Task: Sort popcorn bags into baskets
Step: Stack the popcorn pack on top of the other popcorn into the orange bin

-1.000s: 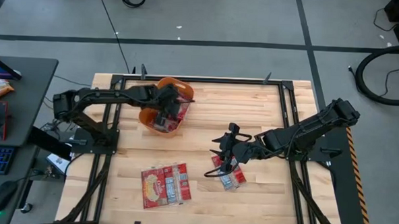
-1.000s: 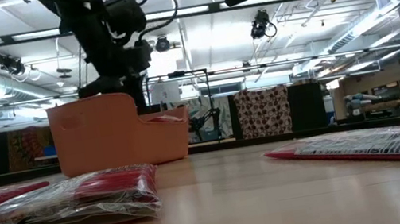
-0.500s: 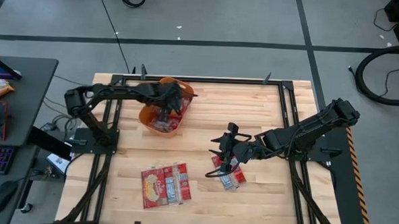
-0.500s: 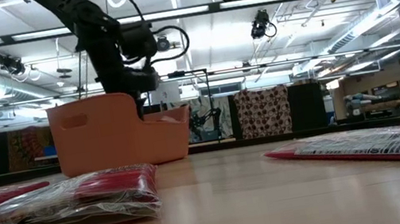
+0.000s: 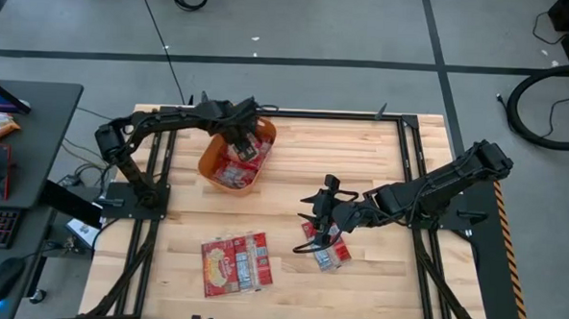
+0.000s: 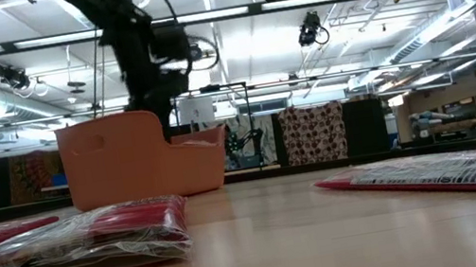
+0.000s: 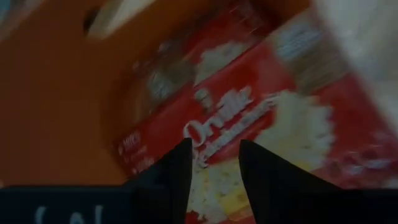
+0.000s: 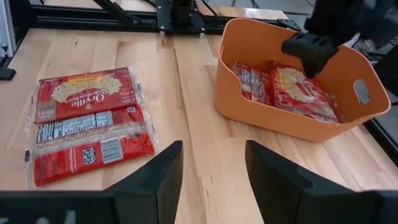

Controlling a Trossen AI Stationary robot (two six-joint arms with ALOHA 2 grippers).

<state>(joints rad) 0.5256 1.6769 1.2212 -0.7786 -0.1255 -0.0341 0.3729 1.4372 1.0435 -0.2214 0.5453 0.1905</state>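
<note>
1. Orange plastic, rounded and slope-walled: the basket sits toward ten o'clock on the wooden table, with several red popcorn bags lying inside it.
2. Over the basket's far rim hangs the left gripper. Its wrist view shows two dark fingers a narrow gap apart with a red popcorn bag held between them.
3. At about seven o'clock, well apart from both grippers, a clear-wrapped bundle of bags lies flat on the wood, with red fronts and white label panels showing.
4. Right of centre, toward four o'clock, the right gripper hovers high over another packet, which lies partly beneath the arm.
5. Seen from its own wrist, the right gripper's fingers stand well apart and empty, pointing across the table between the bundle and the basket.
6. From table height, the basket stands behind the bundle; the other packet lies flat at three o'clock.
</note>
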